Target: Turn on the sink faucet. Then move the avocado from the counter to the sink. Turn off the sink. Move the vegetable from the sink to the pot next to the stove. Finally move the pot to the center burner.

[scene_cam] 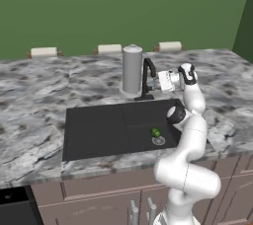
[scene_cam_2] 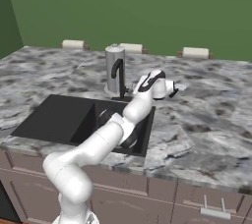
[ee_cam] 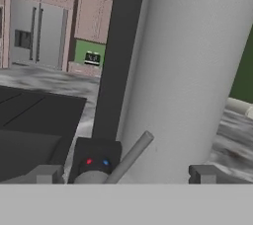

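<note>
Closest to me, under the bench edge, I am seeing brown cabinet fronts (scene_cam: 99, 194) with slim silver handles. Above them the bench (scene_cam: 34, 95) is spreading out as grey-and-white marbled stone with dark veins. Set into it, the sink (scene_cam: 99, 130) is showing as one wide matte black rectangle, with a flat drainboard on the left and a deep basin on the right, and the avocado (scene_cam: 155, 132) is lying inside it at the right end, right by the small round silver drain; it is a small round dark-green fruit with a lighter patch.

Past the basin, my white arm is reaching up and over to the sink faucet (scene_cam: 147, 78), one slim black gooseneck with a curved spout. Through the hand view I am looking at its square black base (ee_cam: 94, 157), carrying one red and one blue dot, with a thin grey lever rod (ee_cam: 129, 157) slanting up from it. The fingers (ee_cam: 126, 173) are standing wide apart, one dark tip on either side of that base and lever, holding nothing.

Just behind the tap, one tall smooth grey cylinder canister (scene_cam: 132, 69) is standing upright on the stone. Farthest back, along the green wall, I am counting three pale rolls (scene_cam: 109, 49) lying on their sides.
</note>
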